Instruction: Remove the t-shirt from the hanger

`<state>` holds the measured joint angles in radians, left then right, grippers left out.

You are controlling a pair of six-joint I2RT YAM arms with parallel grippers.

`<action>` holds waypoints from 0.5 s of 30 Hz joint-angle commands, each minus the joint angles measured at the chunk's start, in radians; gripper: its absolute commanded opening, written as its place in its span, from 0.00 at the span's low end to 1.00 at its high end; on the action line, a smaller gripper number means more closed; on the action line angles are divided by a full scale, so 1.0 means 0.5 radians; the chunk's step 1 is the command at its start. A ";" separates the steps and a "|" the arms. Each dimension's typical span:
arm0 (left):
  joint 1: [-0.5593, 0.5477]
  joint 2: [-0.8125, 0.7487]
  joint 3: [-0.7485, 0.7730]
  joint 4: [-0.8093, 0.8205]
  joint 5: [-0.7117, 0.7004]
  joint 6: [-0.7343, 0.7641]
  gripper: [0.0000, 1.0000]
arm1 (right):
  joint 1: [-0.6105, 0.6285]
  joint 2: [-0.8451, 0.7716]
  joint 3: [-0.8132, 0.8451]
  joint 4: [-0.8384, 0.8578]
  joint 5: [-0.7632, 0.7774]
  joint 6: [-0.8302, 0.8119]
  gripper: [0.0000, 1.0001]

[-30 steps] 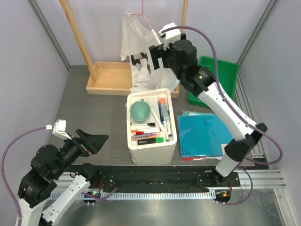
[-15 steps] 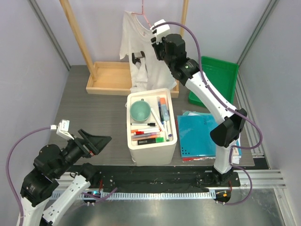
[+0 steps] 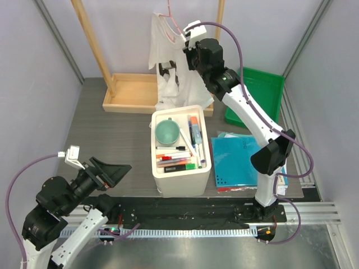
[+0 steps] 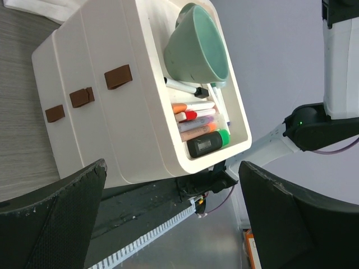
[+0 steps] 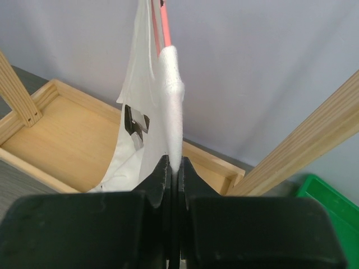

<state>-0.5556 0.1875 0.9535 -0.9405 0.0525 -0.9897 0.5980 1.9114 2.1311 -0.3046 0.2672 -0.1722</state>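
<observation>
Since half a second ago the right gripper (image 5: pixel 174 166) has shifted slightly toward the right at the shoulder of the t-shirt (image 3: pixel 167 53), and the cloth has swung a little that way with it; a second ago this gripper stood open nearer the front, beside the chest. Its fingers are now pressed together on a fold of the white cloth, with no gap between them. The t-shirt hangs on the pink hanger (image 3: pixel 170 14) between the posts of the wooden rack (image 3: pixel 90 45), its black print (image 5: pixel 136 124) facing the front and its hem reaching down to the wooden tray (image 3: pixel 129 92) at the rack's foot. The left gripper (image 4: pixel 171 188) has barely moved at the near left corner and hangs with its fingers spread wide, holding nothing. In the middle of the table (image 3: pixel 112 140) the white box (image 3: pixel 179 176) holds a green cup (image 3: pixel 167 132) in one compartment and markers (image 3: pixel 174 158) and pens lying in the others, along with a small black thing I cannot make out. To its right lies a blue folder (image 3: pixel 241 159), and behind that a green bin (image 3: pixel 259 89) stands near the back right.
</observation>
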 commanded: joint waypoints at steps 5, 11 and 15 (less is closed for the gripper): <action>0.004 0.100 0.124 0.068 0.159 0.047 1.00 | -0.006 -0.169 0.205 0.198 -0.062 0.209 0.01; 0.007 0.297 0.317 0.150 0.183 0.108 1.00 | -0.006 -0.258 0.211 0.223 -0.172 0.298 0.01; 0.007 0.462 0.443 0.368 0.211 0.096 1.00 | -0.006 -0.343 0.141 0.235 -0.206 0.332 0.01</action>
<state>-0.5556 0.3473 1.1130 -0.8951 0.1177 -0.9615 0.5980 1.8626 2.1693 -0.3180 0.1997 -0.0486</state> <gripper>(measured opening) 0.996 0.059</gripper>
